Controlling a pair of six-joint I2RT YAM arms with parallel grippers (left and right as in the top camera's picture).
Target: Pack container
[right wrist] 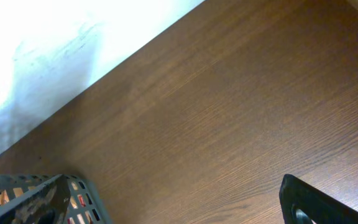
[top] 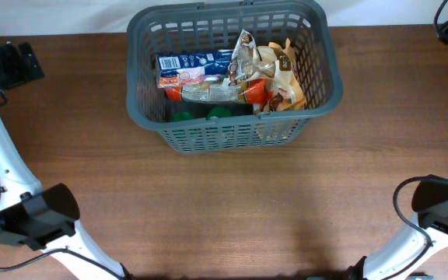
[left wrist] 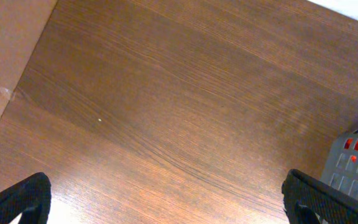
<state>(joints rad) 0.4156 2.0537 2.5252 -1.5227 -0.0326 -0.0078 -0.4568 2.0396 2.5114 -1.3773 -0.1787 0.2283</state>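
Container point(top: 232, 78): dark grey lattice basket standing upright on the wooden table point(top: 224, 210), at the far centre, well apart from both grippers. Contents noted: a blue-and-white packet point(top: 193, 66), tan snack bags point(top: 282, 74), an orange-red item point(top: 255, 92) and green-topped items point(top: 218, 113) against the near wall. Left gripper point(left wrist: 166, 202): fingers spread wide, holding nothing, bare table between them, a basket corner at lower right. Right gripper point(right wrist: 325, 203): one black finger visible; fingers spread wide
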